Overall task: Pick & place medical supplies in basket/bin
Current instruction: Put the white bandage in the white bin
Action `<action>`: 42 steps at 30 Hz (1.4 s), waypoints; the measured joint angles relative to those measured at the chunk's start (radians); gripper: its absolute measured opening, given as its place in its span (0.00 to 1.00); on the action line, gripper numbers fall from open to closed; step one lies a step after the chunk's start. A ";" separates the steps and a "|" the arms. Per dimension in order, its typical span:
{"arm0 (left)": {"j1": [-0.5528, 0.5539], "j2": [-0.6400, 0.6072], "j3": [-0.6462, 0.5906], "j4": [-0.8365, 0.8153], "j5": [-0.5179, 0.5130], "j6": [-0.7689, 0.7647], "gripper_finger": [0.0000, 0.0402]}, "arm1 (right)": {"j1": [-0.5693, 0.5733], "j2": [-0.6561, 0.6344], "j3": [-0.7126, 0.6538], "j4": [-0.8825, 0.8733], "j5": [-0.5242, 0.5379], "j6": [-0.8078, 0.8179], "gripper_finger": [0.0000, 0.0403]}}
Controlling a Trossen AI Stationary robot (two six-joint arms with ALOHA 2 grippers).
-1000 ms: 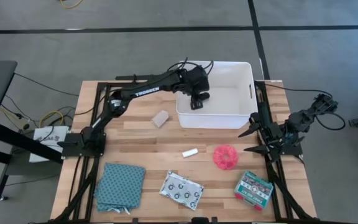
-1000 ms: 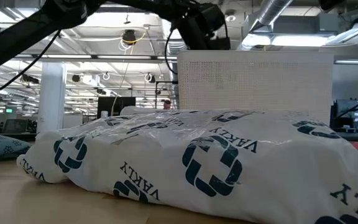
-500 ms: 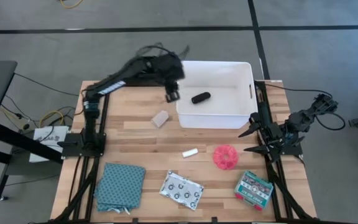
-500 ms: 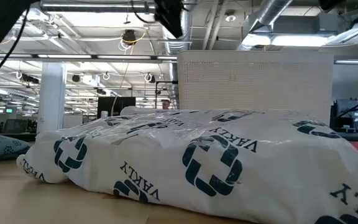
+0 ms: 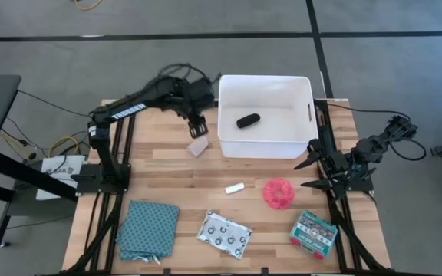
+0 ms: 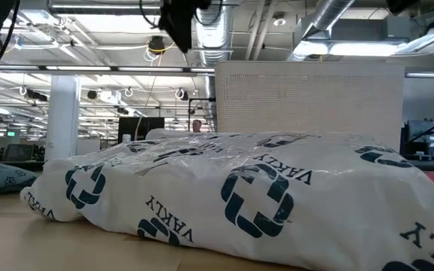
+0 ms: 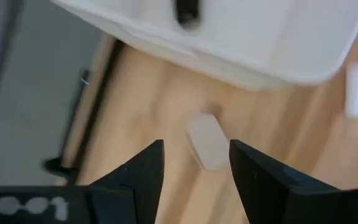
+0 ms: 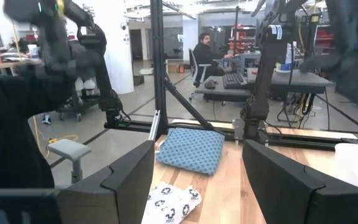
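The white bin [image 5: 267, 142] stands at the table's far side, and the black cylinder [image 5: 247, 120] lies on its floor. My left gripper [image 5: 198, 126] hovers open just left of the bin, above the beige roll [image 5: 198, 147], which lies flat on the wood. In the left wrist view the roll [image 7: 207, 142] shows beyond the gap between the fingers. The white stick [image 5: 235, 188], pink spiky ball [image 5: 278, 193], silvery dotted packet [image 5: 224, 234] and green-and-red box [image 5: 313, 232] lie on the near half. My right gripper [image 5: 311, 173] waits open at the table's right edge.
A folded blue patterned cloth [image 5: 149, 228] lies at the near left corner. The dotted packet [image 6: 239, 196] fills the low view's foreground, with the bin's wall [image 6: 307, 98] behind it. Bare wood lies between the roll and the white stick.
My left gripper has swung out of the bin toward the table's left, then come a little nearer, and now stands over the beige roll. The black cylinder, which was at the gripper inside the bin, stays behind lying on the bin's floor.
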 joint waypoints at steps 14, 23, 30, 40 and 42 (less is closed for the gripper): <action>0.073 0.005 -0.648 0.388 0.081 -0.007 0.43 | 0.000 0.006 0.001 -0.018 0.000 0.040 0.60; 0.095 0.004 -0.848 0.676 0.099 -0.054 0.43 | 0.000 0.006 0.001 -0.018 0.000 0.040 0.60; 0.095 0.001 -0.904 0.807 0.174 -0.067 0.43 | 0.000 0.006 0.001 -0.017 0.000 0.040 0.60; 0.045 0.005 -0.930 0.848 0.250 -0.087 0.43 | 0.000 0.006 0.001 -0.017 0.000 0.040 0.60; 0.030 0.003 -0.950 0.857 0.248 -0.066 0.41 | 0.000 0.006 0.001 -0.016 0.000 0.040 0.60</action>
